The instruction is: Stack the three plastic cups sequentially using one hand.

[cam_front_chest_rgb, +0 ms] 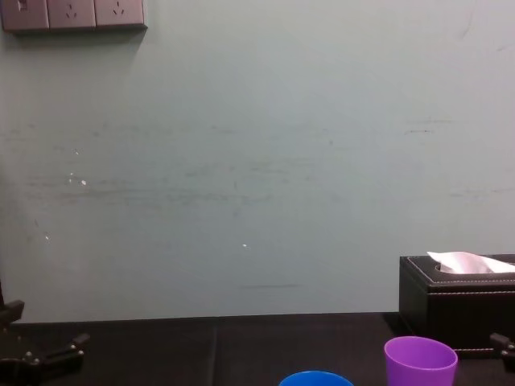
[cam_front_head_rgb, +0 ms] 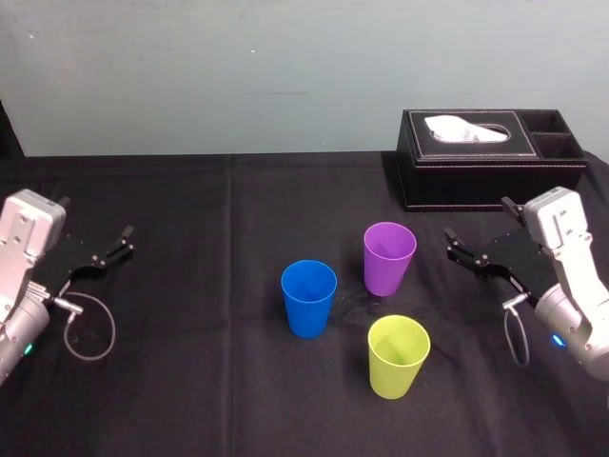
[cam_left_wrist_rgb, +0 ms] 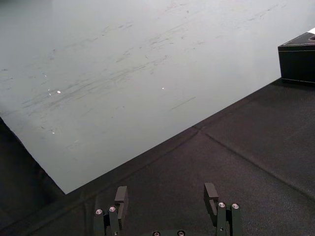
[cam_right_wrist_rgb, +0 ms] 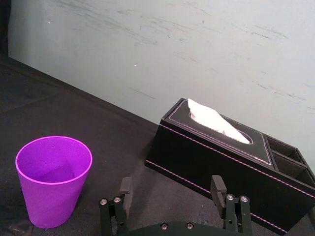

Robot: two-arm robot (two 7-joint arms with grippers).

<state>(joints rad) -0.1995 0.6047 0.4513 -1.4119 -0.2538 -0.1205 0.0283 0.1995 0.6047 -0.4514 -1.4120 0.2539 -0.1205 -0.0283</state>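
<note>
3 cups, upright, rims up, mid-table [cam_front_head_rgb: 190, 381], near each other but apart, none nested yet: blue cup [cam_front_head_rgb: 308, 297] to the left, purple cup [cam_front_head_rgb: 388, 257] farther back and to the right, yellow-green cup [cam_front_head_rgb: 399, 355] nearest the robot. R gripper [cam_front_head_rgb: 478, 218] spread wide, empty, right of purple cup and in front of tissue box [cam_front_head_rgb: 490, 157]; L gripper [cam_front_head_rgb: 95, 217] likewise spread, empty, parked far left. Prob. light, thin-walled, smooth, so slippery and apt to flex or tip; best pinched at upper wall near rim, gentle squeeze.
</note>
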